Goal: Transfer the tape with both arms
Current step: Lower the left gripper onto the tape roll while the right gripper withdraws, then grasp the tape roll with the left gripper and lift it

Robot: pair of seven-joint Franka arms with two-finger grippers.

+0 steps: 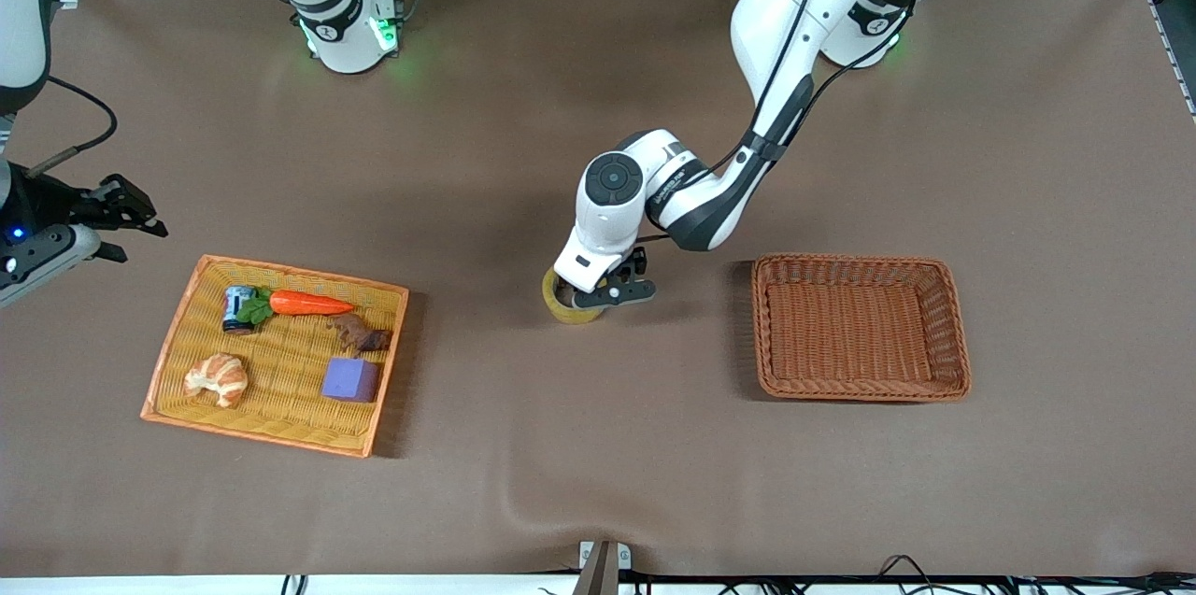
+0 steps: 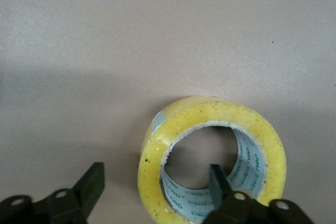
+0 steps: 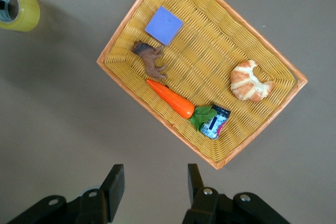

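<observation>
The tape [image 1: 563,300] is a yellowish roll lying flat on the brown table, midway between the two baskets. My left gripper [image 1: 612,292] is down on it. In the left wrist view the tape [image 2: 220,112] shows its wide hole, and the left gripper [image 2: 156,174] straddles the roll's wall. One finger [image 2: 216,178] is inside the hole and the other stands outside, with gaps still showing, so it is open. My right gripper [image 1: 131,212] hangs open and holds nothing [image 3: 155,176], over bare table at the right arm's end. The tape [image 3: 20,8] also shows in the right wrist view.
A yellow wicker basket [image 1: 280,273] toward the right arm's end holds a carrot [image 1: 310,303], a croissant [image 1: 217,377], a purple cube [image 1: 350,379], a small can [image 1: 236,307] and a brown toy [image 1: 360,332]. A brown wicker basket [image 1: 860,263] lies toward the left arm's end.
</observation>
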